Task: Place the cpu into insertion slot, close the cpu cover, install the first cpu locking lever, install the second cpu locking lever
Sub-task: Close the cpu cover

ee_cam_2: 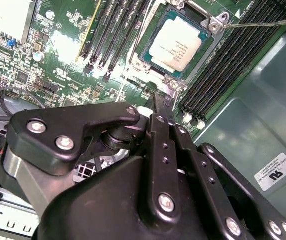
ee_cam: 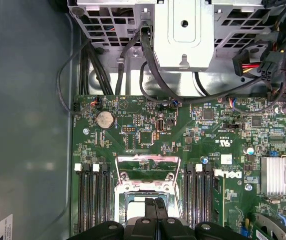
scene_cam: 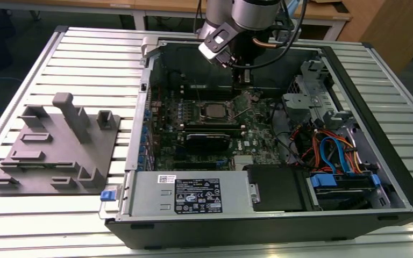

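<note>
The cpu (ee_cam_2: 175, 47), pale silver on top, lies seated in the insertion slot (ee_cam_2: 151, 74) on the green motherboard. In the first wrist view the cpu cover (ee_cam: 146, 159), a silver frame with a square window, stands raised at the far side of the socket. A thin metal locking lever (ee_cam_2: 255, 23) sticks out unlatched from one socket corner. My gripper (ee_cam_2: 161, 100) hovers just over the socket's edge with its black fingers pressed together and nothing between them. The same gripper (ee_cam: 155, 202) hangs over the socket (scene_cam: 212, 110) in the exterior view too, as the gripper (scene_cam: 243, 80).
The open computer case (scene_cam: 378, 80) lies on a slatted table. Rows of memory slots (ee_cam_2: 227, 65) flank the socket. A silver heatsink (scene_cam: 206, 141), a power supply (scene_cam: 185, 196), coloured cables (scene_cam: 328, 150) and a drive cage (ee_cam: 182, 30) crowd the case. A grey fixture block (scene_cam: 56, 145) sits at the exterior view's left.
</note>
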You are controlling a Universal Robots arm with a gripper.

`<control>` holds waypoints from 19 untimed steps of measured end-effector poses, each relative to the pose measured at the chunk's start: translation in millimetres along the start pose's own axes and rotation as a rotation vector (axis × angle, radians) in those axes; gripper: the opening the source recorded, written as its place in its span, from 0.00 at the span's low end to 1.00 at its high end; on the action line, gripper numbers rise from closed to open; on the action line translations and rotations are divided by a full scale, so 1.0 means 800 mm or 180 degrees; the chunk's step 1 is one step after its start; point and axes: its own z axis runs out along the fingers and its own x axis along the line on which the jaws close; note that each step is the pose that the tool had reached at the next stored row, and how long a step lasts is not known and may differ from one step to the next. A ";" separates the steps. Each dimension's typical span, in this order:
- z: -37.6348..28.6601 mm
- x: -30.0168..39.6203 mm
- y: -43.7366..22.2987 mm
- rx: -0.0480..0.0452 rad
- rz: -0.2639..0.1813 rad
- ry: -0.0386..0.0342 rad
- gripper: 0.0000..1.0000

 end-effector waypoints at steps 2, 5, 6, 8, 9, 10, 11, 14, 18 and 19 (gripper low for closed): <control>0.0001 0.0000 0.0006 0.0000 -0.0001 0.0000 0.10; 0.0005 0.0000 0.0029 0.0000 0.0000 0.0000 0.10; 0.0008 0.0000 0.0039 0.0000 0.0000 0.0000 0.10; 0.0016 0.0000 0.0063 0.0000 0.0000 0.0000 0.10; 0.0020 0.0001 0.0076 0.0000 0.0000 0.0000 0.10; 0.0025 0.0001 0.0089 0.0000 0.0000 0.0000 0.10; 0.0029 0.0000 0.0103 0.0000 0.0000 0.0000 0.10; 0.0038 0.0000 0.0162 0.0000 0.0000 0.0000 0.10; 0.0051 0.0001 0.0264 0.0002 0.0000 0.0000 0.10; 0.0054 0.0001 0.0292 0.0003 0.0000 0.0000 0.10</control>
